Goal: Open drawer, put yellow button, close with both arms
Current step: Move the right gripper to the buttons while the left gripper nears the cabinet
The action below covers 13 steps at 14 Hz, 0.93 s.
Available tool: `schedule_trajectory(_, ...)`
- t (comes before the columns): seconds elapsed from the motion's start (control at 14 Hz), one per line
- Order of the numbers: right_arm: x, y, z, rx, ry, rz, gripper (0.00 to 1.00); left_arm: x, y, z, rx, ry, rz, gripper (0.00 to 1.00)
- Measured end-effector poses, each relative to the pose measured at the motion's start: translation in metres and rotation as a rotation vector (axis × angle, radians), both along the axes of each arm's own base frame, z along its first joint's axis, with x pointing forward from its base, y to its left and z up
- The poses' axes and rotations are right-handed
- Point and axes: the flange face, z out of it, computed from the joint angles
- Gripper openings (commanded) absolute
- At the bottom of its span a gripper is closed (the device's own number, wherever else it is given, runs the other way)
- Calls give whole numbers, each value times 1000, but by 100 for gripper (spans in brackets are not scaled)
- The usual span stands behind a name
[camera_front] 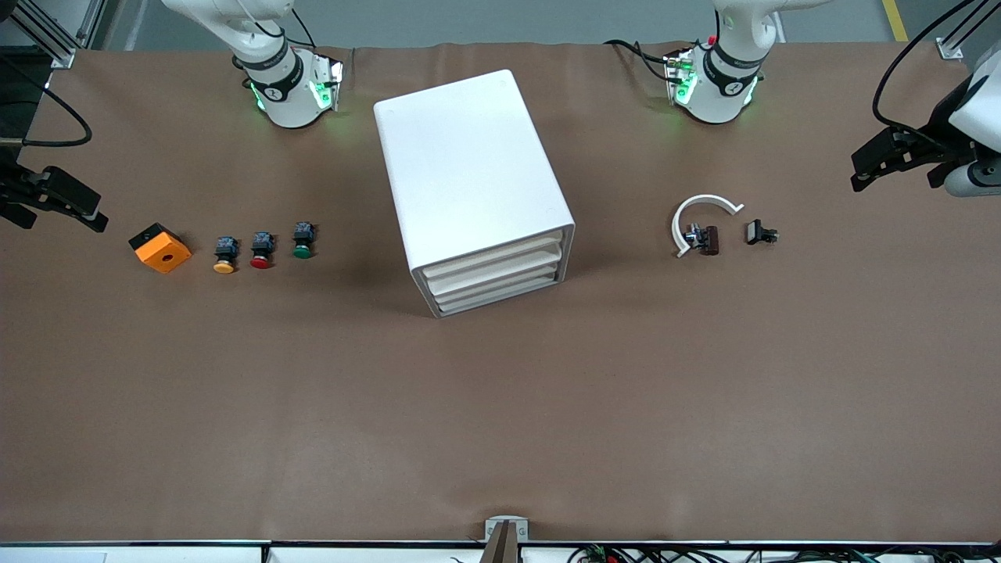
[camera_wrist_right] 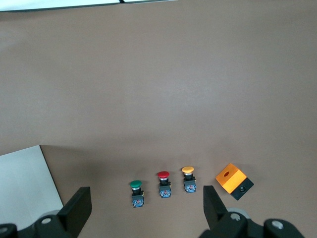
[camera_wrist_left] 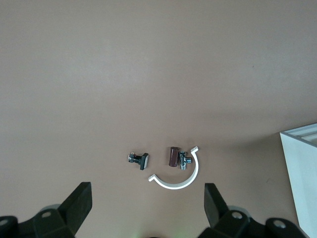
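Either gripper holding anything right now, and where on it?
Nothing is held. The left gripper and the right gripper are both open and empty; the yellow button sits untouched on the table.

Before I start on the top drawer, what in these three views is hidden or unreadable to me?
- Inside of the drawer: shut; front view shows only its face.
- Cabinet: cut by the edge in both wrist views.
- Two small dark parts beside the white arc clip: too small to identify.
- Left gripper and right gripper: open, waiting at the table's ends, arms cut by frame edges.
- Yellow button: body markings unreadable.
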Motion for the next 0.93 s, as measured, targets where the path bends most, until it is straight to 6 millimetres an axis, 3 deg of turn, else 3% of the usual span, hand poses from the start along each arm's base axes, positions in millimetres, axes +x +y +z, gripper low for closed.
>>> schedule_trajectory(0.43, 0, 0, 0, 0, 0, 0, 100, 4, 5, 8, -4, -19, 8, 100)
schedule_trajectory(0.93, -1, -7, 0, -5, 7, -12, 100, 28, -5, -21, -97, 37, -58, 100)
